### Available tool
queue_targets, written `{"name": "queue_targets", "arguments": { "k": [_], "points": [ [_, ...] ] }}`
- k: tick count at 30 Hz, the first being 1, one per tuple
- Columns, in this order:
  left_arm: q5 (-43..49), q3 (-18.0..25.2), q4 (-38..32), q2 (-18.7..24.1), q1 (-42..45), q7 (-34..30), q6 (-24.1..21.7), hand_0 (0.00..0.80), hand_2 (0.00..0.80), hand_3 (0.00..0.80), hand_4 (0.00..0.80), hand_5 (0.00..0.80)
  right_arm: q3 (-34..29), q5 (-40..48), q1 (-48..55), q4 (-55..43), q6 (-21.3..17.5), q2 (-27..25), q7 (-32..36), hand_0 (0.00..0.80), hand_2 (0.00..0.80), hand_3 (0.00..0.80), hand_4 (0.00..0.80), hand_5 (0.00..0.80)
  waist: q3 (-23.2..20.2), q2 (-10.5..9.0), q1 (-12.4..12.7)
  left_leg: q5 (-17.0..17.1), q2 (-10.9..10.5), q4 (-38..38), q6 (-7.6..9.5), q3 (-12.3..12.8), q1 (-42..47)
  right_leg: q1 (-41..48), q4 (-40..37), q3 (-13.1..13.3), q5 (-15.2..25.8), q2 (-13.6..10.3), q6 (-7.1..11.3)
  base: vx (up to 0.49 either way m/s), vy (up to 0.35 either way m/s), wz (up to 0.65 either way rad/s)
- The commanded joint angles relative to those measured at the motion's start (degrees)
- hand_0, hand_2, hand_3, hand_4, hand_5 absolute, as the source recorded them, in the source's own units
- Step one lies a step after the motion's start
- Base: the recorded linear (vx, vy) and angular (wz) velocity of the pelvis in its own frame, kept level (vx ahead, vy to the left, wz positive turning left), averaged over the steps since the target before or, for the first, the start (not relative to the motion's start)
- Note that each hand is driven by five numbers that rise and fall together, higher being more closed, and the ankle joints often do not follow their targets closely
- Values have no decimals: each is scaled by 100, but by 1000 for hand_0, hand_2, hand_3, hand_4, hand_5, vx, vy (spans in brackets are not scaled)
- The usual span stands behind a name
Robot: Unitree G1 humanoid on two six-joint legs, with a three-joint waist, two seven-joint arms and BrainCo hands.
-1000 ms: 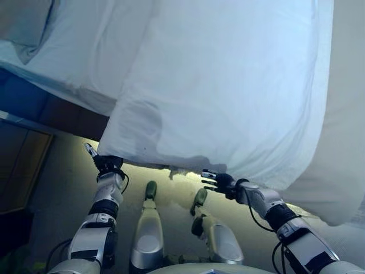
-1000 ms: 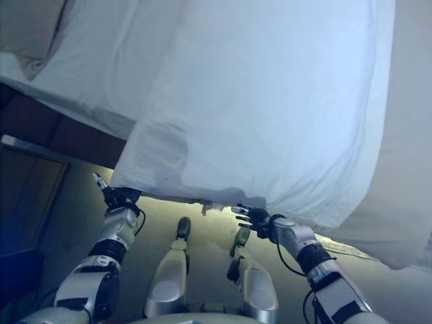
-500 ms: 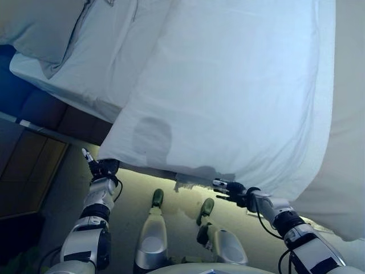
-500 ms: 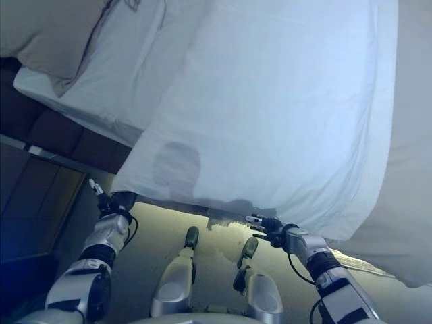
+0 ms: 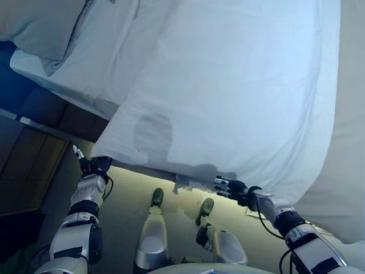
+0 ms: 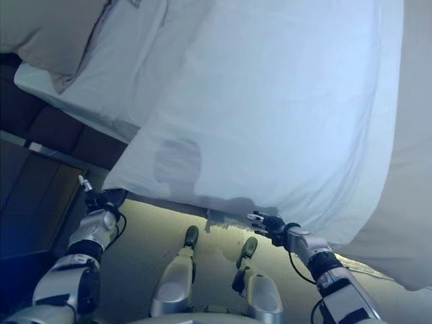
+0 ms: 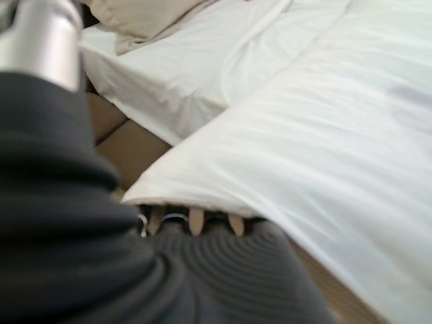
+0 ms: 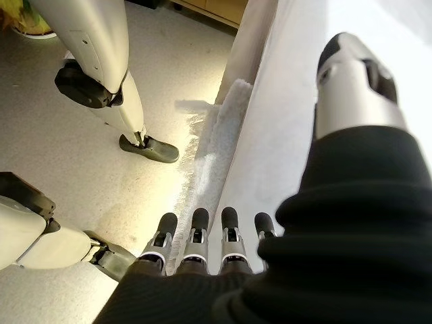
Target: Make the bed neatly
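Note:
A white duvet (image 5: 239, 85) covers most of the bed and hangs over the near side. A white sheet (image 5: 85, 68) and a beige pillow (image 5: 40, 28) show at the far left. My left hand (image 5: 91, 166) is at the duvet's near left corner; in the left wrist view the duvet's edge (image 7: 202, 202) lies over the front of the hand and partly hides it. My right hand (image 5: 234, 188) is open, its straight fingers (image 8: 196, 223) alongside the duvet's hanging edge (image 8: 270, 135), thumb apart from the cloth.
The bed's dark brown base (image 5: 57, 114) shows below the sheet. A wooden panel (image 5: 28, 171) stands at the left. A fringed white cloth edge (image 8: 216, 148) lies at the foot of the bed's side. A beige cover (image 5: 348, 114) lies at the right.
My left hand has moved left, and the duvet's near left corner has gone with it. The view has shifted. My right hand stays alongside the duvet's edge.

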Motion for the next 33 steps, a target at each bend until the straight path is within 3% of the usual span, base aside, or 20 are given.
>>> {"name": "queue_targets", "arguments": {
  "k": [1,6,11,16,26,33],
  "points": [
    [301,712,137,1882,109,-468,-567,0,0,0,0,0,-48,565,229,-540,-565,229,231,0,0,0,0,0,-38,-411,353,-115,-473,261,348,132,-148,-74,897,339,-408,-591,606,-23,-61,12],
    [435,428,13,1444,282,-474,-444,0,0,0,0,0,-293,688,272,-1251,-1355,345,143,0,0,0,0,0,75,-461,231,-78,-448,309,377,273,-259,-258,963,413,-326,-580,649,-30,-13,2],
    [335,259,23,1084,268,-447,-409,0,0,0,0,0,-576,438,-204,-1271,-2098,188,726,0,0,0,0,0,225,-522,154,-41,-421,396,392,394,-482,-541,1070,487,-277,-557,658,-40,-30,-5],
    [439,35,59,810,101,-479,-283,0,0,0,0,0,-825,843,-984,-951,-2246,-155,1111,0,0,0,0,0,391,-541,201,41,-375,410,344,438,-693,-783,1142,437,-242,-517,650,-36,-64,-9],
    [967,-471,202,141,241,-591,165,0,0,0,0,0,-1036,936,-2246,-341,-2563,-951,838,0,0,0,0,0,735,-488,380,203,-342,505,300,408,-1254,-1513,1624,243,-266,-627,660,-53,-47,3],
    [1009,-574,201,175,288,-1011,504,0,0,0,0,0,-827,895,-3275,447,-2727,-1507,573,0,0,0,0,0,781,-375,583,295,-385,834,318,247,-2123,-2415,2230,152,-272,-757,642,-70,-73,5]
  ]
}}
